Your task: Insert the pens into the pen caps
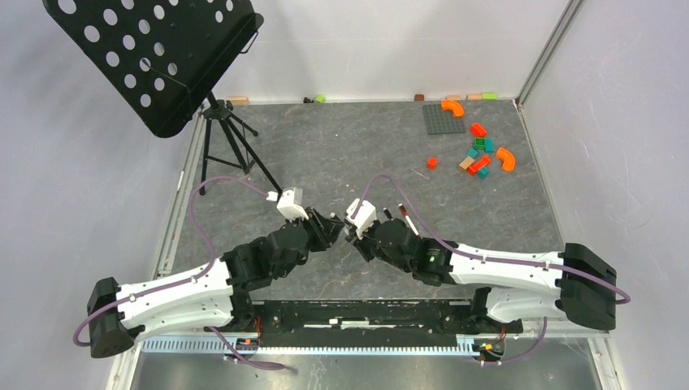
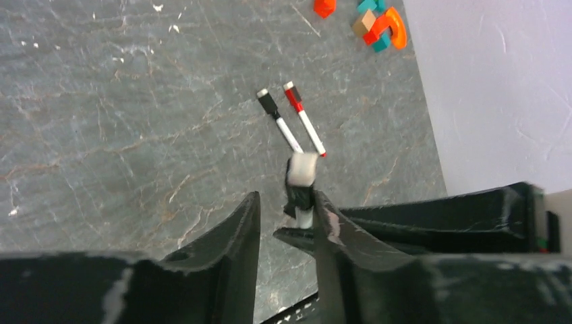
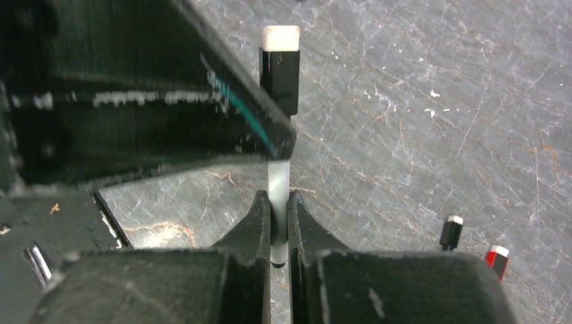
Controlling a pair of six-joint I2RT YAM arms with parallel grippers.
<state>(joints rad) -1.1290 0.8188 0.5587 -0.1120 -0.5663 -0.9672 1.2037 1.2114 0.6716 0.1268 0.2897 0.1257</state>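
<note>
Right jaws clench the thin white pen [image 3: 278,181]; the parted left jaws should leave its black plastic cap [image 3: 280,75] gently.

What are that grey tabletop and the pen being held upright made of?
The tabletop looks like matte grey slate with rusty veins and white flecks, though it might be a printed mat. The pen has a smooth white barrel and a black cap, apparently plastic; the pale end pad looks soft, perhaps felt.
</note>
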